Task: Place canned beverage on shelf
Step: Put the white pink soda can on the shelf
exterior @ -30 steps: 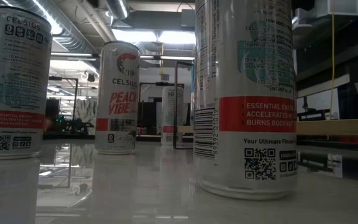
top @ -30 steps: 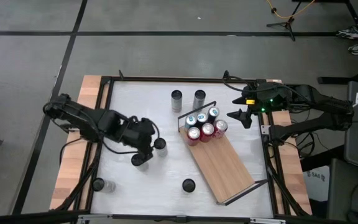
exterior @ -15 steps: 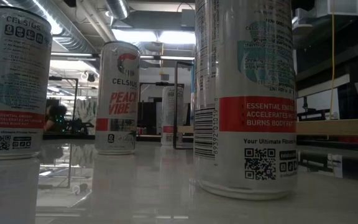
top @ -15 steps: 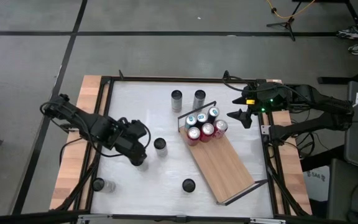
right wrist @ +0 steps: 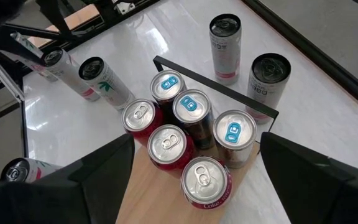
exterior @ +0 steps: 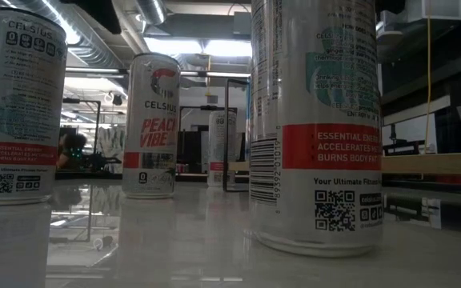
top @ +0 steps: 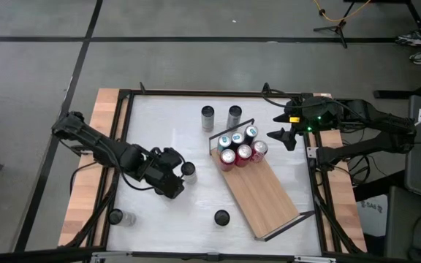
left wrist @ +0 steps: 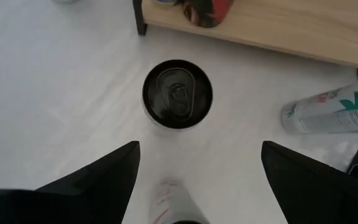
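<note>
An upright can (left wrist: 168, 200) with a pink-marked white wall stands on the white table, low between the fingers of my open left gripper (top: 171, 184), which hovers over it and hides it in the high view. A second can (top: 188, 169), dark-topped (left wrist: 178, 94), stands just beyond. The light-wood shelf (top: 263, 196) lies slanted right of centre, with several cans (right wrist: 185, 134) clustered at its far end. My right gripper (top: 281, 136) waits open, high above the table's right side, looking down on that cluster.
Two cans (top: 207, 114) (top: 234, 113) stand by the far edge, one (top: 221, 217) near the front and one (top: 115, 217) at front left. The shelf's black wire rail (right wrist: 216, 87) rises behind the cluster. Bare board (top: 269, 201) stretches toward the near right.
My left gripper has come down and gone toward the table's near edge, rolling as it went, and now stands over the can that showed beside it a second ago. Its fingers have stayed open. The cans have not moved.
</note>
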Tool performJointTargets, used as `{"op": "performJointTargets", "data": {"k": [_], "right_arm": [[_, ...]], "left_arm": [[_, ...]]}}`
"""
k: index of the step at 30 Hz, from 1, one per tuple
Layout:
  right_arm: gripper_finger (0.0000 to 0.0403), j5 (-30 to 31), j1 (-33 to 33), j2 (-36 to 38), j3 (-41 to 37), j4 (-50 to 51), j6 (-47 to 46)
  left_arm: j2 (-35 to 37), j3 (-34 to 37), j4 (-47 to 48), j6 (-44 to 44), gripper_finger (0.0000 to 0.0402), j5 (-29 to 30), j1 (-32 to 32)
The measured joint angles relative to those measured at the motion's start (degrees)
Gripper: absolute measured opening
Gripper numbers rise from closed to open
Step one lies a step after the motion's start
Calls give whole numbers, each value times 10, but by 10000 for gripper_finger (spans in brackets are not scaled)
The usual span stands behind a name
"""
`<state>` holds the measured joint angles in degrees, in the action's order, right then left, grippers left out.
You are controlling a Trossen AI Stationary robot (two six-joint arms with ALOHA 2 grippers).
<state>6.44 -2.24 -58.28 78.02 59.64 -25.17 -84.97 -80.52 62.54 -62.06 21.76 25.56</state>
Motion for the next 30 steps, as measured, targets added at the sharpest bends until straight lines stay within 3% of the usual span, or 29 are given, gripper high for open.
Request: {"op": "performJointTargets", "data": {"k": [22, 30], "right_arm": [[337, 0, 0, 0, 0, 0, 0], [337, 0, 0, 0, 0, 0, 0]], "left_arm": [[-2, 34, -56, -65, 328, 4, 0], [-45, 34, -57, -69, 327, 23, -4]]}}
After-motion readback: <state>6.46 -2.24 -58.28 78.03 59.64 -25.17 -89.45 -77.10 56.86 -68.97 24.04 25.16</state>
